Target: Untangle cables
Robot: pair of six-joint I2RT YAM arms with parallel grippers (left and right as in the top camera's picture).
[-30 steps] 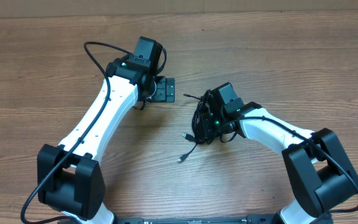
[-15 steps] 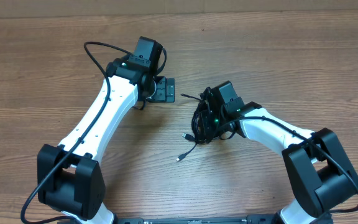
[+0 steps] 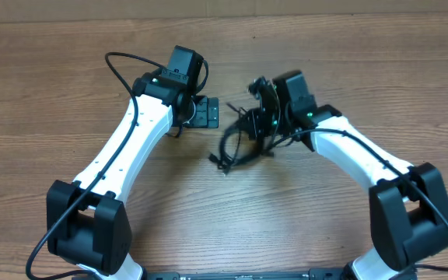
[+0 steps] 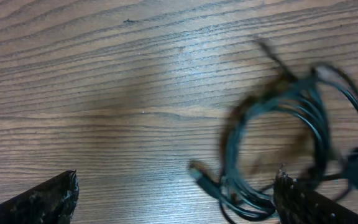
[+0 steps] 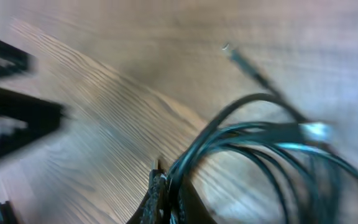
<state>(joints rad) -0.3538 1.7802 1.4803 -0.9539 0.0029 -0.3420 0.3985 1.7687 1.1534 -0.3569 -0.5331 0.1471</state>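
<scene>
Cables (image 5: pixel 277 132) in R fingers (image 5: pixel 158 198): wrist-cam and overhead

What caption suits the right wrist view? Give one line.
Right gripper shut on the cables, loops blurred over the wooden table.

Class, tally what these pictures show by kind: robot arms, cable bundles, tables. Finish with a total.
Robot arms: 2, the left arm and the right arm
Cable bundle: 1
Table: 1
Total: 4
</scene>
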